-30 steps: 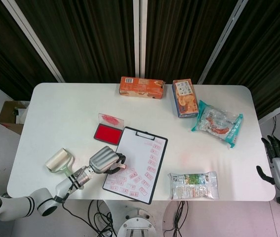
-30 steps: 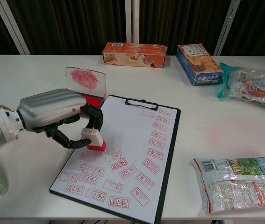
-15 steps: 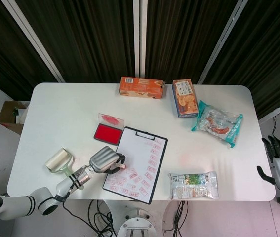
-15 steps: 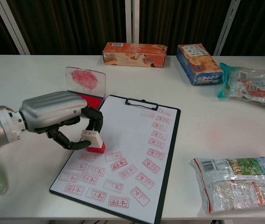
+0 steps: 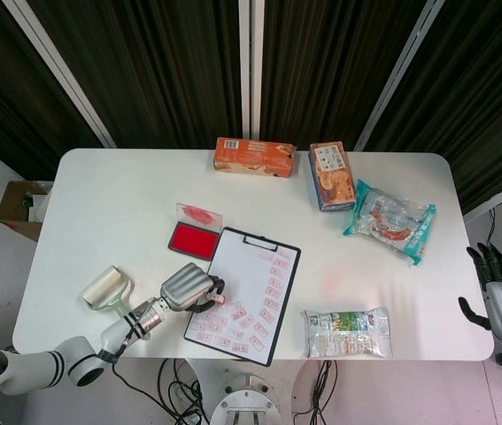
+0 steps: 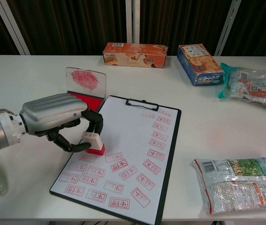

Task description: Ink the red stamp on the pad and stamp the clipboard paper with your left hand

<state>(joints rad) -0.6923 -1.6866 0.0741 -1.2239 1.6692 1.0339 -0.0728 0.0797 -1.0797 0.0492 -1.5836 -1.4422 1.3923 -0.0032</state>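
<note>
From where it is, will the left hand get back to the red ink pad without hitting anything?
Probably yes: the left hand, holding the red stamp, sits just short of the red ink pad, with nothing between.

The only text that can be made out is on the clipboard paper: rows of red boxed imprints along its right and near edges, many reading 副本. Print on the orange box and blue box at the table's far edge, and on the snack bags, is too small to read.
</note>
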